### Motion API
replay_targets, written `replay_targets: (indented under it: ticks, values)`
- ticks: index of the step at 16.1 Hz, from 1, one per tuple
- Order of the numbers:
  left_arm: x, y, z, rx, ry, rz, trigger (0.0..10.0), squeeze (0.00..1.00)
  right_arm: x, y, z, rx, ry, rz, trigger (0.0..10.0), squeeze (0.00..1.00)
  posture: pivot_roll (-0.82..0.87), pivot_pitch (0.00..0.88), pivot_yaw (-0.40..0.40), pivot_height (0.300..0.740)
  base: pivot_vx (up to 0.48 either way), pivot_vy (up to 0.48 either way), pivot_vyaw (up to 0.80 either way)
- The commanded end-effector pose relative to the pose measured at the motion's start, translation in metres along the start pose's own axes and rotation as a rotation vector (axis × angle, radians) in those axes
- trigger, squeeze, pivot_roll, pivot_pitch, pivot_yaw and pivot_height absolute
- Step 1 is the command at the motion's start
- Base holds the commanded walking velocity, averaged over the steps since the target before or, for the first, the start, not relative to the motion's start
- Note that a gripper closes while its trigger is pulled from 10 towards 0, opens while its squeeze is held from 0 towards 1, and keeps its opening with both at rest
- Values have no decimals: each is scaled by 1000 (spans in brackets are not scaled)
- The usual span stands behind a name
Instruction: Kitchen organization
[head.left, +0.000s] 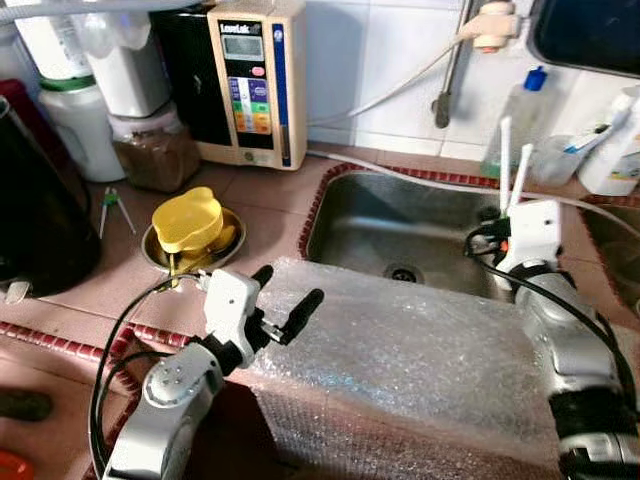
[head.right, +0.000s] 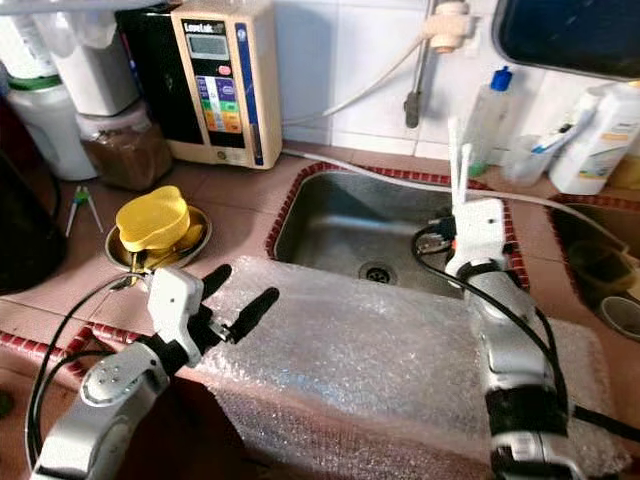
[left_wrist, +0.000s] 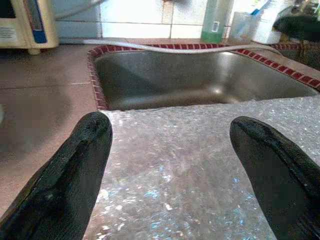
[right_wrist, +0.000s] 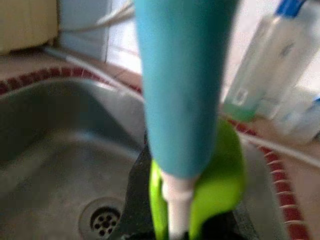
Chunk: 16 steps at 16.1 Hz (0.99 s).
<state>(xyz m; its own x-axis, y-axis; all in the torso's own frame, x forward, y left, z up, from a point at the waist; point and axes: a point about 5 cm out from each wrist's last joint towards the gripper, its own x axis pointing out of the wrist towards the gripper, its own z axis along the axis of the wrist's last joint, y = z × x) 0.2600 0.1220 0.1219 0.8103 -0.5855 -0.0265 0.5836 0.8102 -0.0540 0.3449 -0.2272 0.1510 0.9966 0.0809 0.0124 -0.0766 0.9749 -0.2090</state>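
A sheet of bubble wrap (head.left: 400, 350) lies over the counter's front edge and the near rim of the steel sink (head.left: 400, 220). My left gripper (head.left: 290, 285) hovers open just above the wrap's left end, with its black fingers (left_wrist: 70, 175) spread wide and nothing between them. My right gripper (head.left: 512, 195) is raised over the sink's right side, shut on a utensil (right_wrist: 182, 100) with a teal handle, a green part and a white stem. Two thin white rods (head.left: 506, 150) stick up from it.
A yellow lid sits in a small steel bowl (head.left: 187, 222) left of the sink. A cream water machine (head.left: 250, 80), jars (head.left: 155, 150) and a dark pot (head.left: 35, 210) crowd the back left. Bottles (head.left: 515, 115) stand behind the sink; a faucet hose (head.left: 400, 90) runs along the wall.
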Motion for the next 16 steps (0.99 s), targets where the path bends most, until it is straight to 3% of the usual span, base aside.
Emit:
replay_targets:
  ticks: [1,3,4,8,15,16]
  values:
    - [1,0,9,6,-19,-12,10000,0,5,0,-4,54,27,13,10000,0,212,73,25,740,0,0,0]
    - [3,0,14,22,-24,-20,10000,0,11,6,-8,101,49,41,10000,16,242,62,35,740,0,0,0]
    - [4,2,18,25,-28,-20,10000,0,14,9,-8,127,48,54,10000,1000,251,56,44,740,0,0,0]
    - [2,2,19,17,-4,-32,10000,0,22,16,-14,217,79,117,10000,1000,255,41,47,740,0,0,0]
    - [5,-6,14,-20,16,-50,10000,0,28,10,-13,229,104,144,10000,1000,235,30,29,740,0,0,0]
    - [6,-7,13,-23,15,-51,10000,0,27,9,-14,160,103,147,10000,1000,227,26,27,740,0,0,0]
